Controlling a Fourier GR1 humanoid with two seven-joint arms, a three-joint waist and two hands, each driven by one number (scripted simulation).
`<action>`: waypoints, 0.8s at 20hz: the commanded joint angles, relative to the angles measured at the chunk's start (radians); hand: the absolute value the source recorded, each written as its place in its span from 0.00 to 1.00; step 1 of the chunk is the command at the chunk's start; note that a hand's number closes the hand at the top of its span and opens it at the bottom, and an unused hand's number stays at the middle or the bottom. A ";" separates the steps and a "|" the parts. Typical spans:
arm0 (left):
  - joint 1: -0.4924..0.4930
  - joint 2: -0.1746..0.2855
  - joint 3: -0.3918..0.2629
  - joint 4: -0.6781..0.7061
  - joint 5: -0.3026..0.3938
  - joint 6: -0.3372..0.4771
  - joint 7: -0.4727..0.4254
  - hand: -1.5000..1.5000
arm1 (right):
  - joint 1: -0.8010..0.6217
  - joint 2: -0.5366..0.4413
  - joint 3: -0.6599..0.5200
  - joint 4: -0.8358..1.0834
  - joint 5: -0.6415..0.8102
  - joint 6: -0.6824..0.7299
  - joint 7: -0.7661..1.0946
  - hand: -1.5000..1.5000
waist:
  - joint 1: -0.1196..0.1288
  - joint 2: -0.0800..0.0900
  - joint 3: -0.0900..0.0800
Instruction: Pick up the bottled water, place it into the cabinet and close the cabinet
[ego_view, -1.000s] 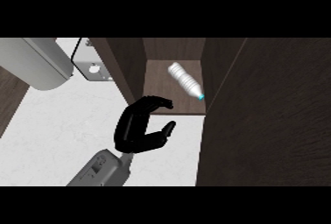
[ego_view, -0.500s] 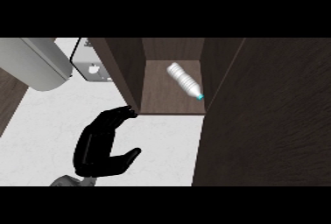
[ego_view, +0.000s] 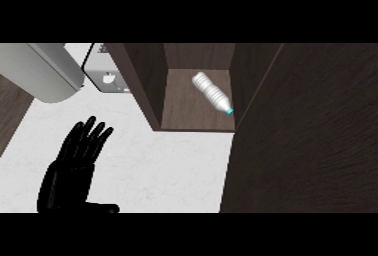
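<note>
Fingers (ego_view: 87, 142) straight, left hand (ego_view: 70, 180) hovering released over the white desk (ego_view: 170, 167).
I'd say it is needing to get behind the dark door (ego_view: 310, 140) standing open at the right and swing it across the cabinet (ego_view: 144, 80), where the bottled water (ego_view: 210, 91) is lying on its side.

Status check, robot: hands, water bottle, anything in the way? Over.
Black left hand open above the white counter; right hand out of view. Clear plastic water bottle lying inside the dark wooden cabinet. Cabinet door open, nothing seen blocking it.
</note>
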 joint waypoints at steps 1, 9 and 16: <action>0.081 0.061 0.066 -0.040 0.054 -0.047 -0.008 0.00 | -0.048 -0.047 0.119 -0.193 0.186 0.033 0.097 1.00 | 0.018 -0.004 -0.004; 0.122 0.142 0.149 -0.081 0.122 -0.124 0.012 0.00 | -0.157 -0.039 0.250 -0.136 0.141 -0.002 0.187 1.00 | 0.039 0.003 -0.008; 0.188 0.203 0.199 -0.104 0.178 -0.216 0.016 0.00 | -0.194 0.040 0.316 -0.079 0.023 -0.050 0.170 1.00 | 0.088 0.016 -0.007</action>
